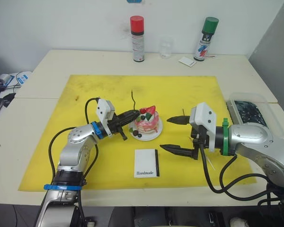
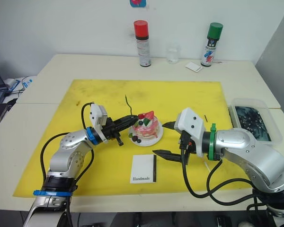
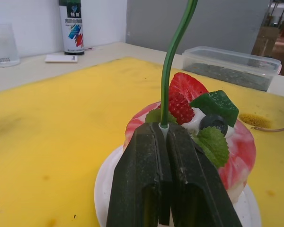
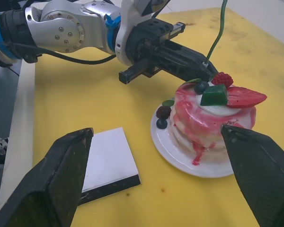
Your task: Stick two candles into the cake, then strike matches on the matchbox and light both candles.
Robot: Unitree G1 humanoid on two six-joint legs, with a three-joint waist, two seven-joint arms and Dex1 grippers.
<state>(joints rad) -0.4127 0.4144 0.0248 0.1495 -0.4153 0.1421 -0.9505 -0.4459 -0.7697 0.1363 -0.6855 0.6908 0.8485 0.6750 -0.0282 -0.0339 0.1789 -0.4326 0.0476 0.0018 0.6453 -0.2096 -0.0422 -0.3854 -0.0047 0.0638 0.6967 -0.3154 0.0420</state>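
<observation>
the left pincer (image 1: 132, 115) is clamped tight on the lower end of the green candle (image 3: 173, 56), its fingertips right at the cake's (image 1: 147, 124) top edge on the side toward the tabletop's left edge. the candle rises thin and wavy above the strawberry; its pale tip looks to be at or just into the icing, though i cannot tell how deep. the cake sits on its white plate (image 1: 154, 136) about mid-mat on the yellow mat (image 1: 109, 90). the right pincer (image 1: 176, 135) is spread wide and holds nothing, flanking the cake's other side. the matchbox (image 1: 146, 163) lies flat on the mat just toward the tabletop's near edge from the plate.

risks, as i judge them: the candle is slender and bendy, so pushing down off-axis could buckle it or leave it leaning. a sideways shove could slide the plate or topple the berries. letting go before it is seated would let it fall over.
</observation>
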